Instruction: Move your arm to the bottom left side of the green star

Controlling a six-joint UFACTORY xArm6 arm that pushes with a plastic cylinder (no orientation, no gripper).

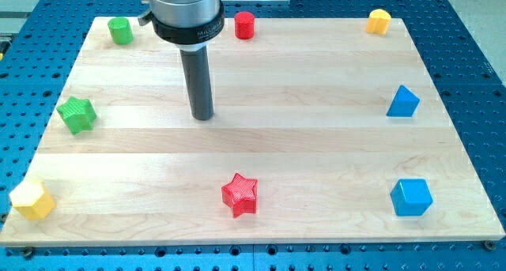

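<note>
Nearest the camera, by the table's bottom edge, three blocks sit in a loose row: a yellow block at the bottom left corner, a red star around the middle of that edge, and a blue cube toward the bottom right corner. All three are well apart from one another.

Up the right edge, a blue triangular block stands about halfway along. At the top right corner lies a small yellow block whose shape is hard to make out. Along the top edge, a red cylinder sits near the middle, and a green cylinder rests close to the top left corner.

The green star lies near the left edge, roughly halfway between the top left and bottom left corners, with bare wood all round it.

My tip touches the board left of centre, in the upper half. It stands to the right of the green star, at about the same distance from the top edge, and well apart from it; no block touches it. The red star is below it, nearer the bottom edge. This arm carries only a plain rod, with no jaws to spread or close
</note>
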